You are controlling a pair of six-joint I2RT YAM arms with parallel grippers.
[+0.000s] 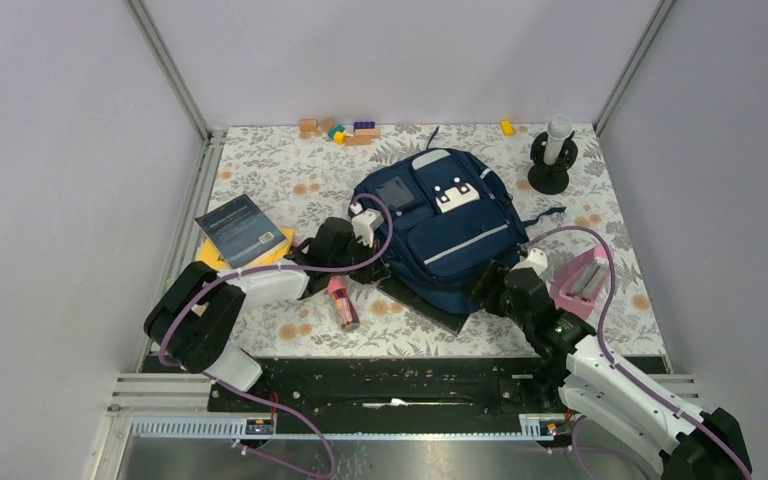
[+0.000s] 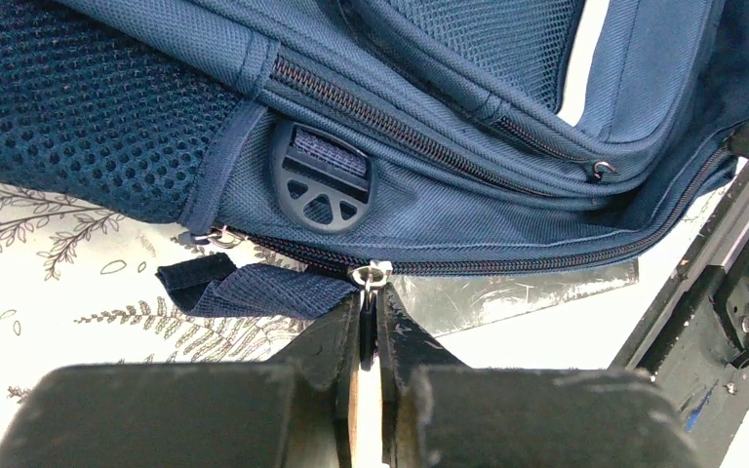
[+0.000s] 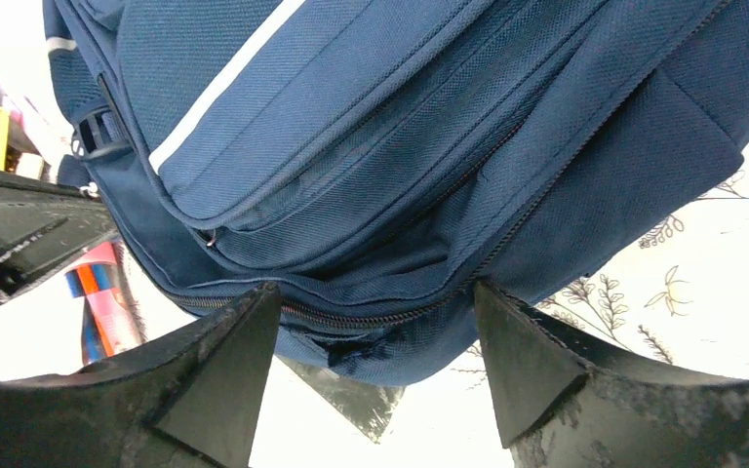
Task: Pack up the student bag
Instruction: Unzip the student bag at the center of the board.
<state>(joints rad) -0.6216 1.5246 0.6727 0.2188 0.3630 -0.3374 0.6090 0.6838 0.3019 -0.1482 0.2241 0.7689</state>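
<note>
Pinching student bag's [image 1: 440, 215] zipper pull [image 2: 371, 274] at eight o'clock with left end effector [image 2: 369, 304]; holding right end effector [image 3: 375, 292] spread at five o'clock.

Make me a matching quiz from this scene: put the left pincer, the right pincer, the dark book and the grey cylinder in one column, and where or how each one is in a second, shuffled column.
Column one
1. left pincer
2. right pincer
3. dark book
4. grey cylinder

Column two
A. upright on a black stand at the far right of the table
B. shut on a zipper pull of the student bag
C. lying on something yellow, left of the bag
D. open, straddling the bag's lower edge

Pairs: 1-B, 2-D, 3-C, 4-A
</note>
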